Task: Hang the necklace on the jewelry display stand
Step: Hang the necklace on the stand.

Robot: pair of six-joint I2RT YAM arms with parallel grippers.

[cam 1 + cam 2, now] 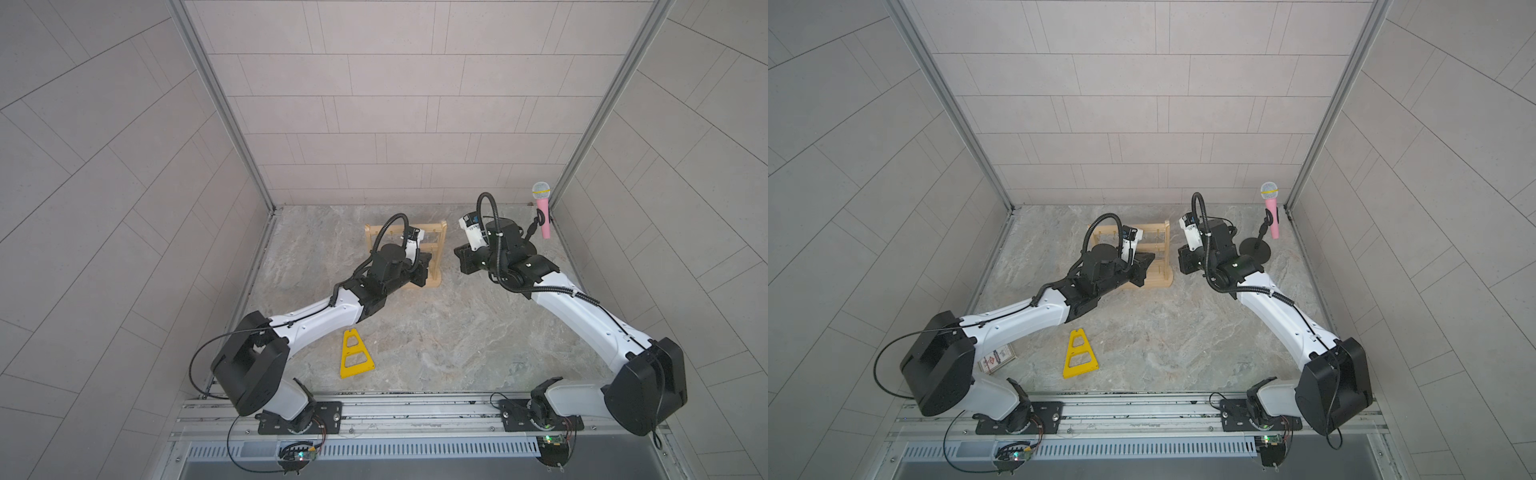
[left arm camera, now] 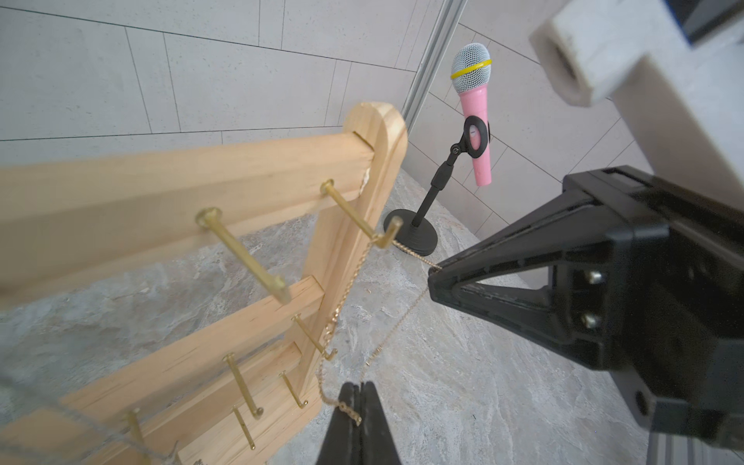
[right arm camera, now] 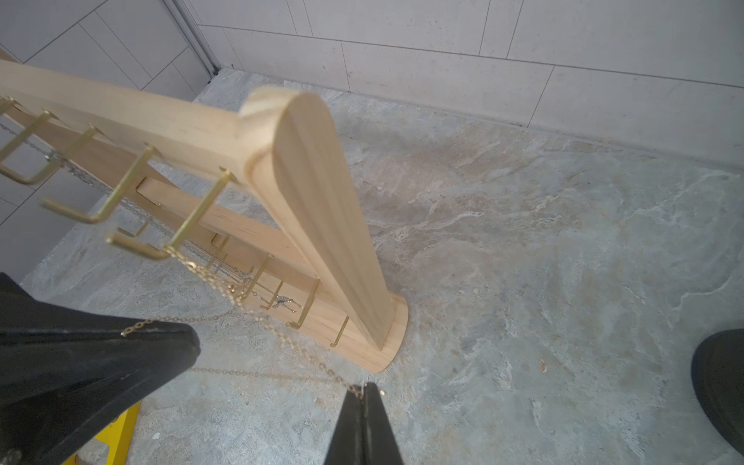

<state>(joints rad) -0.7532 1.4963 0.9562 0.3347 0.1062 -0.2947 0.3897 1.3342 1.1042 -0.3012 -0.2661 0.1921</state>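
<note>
The jewelry display stand (image 1: pixel 440 239) (image 1: pixel 1165 245) is a pale wooden rack with brass hooks, standing at the back of the floor. A thin gold necklace (image 2: pixel 343 301) (image 3: pixel 321 364) lies over the end hook (image 2: pixel 388 235) of the top bar. From that hook it runs down to both grippers. My left gripper (image 2: pixel 359 384) is shut on one part of the chain in front of the stand. My right gripper (image 3: pixel 364 385) is shut on another part beside the stand's right upright. In both top views the arms hide the chain.
A silver chain (image 3: pixel 82 174) hangs on the stand's hooks further along. A pink microphone (image 1: pixel 542 212) on a black round-based stand (image 1: pixel 1255 249) is at the back right. A flat yellow triangular frame (image 1: pixel 355 353) lies near the front. A small printed card (image 1: pixel 996 359) lies under the left arm.
</note>
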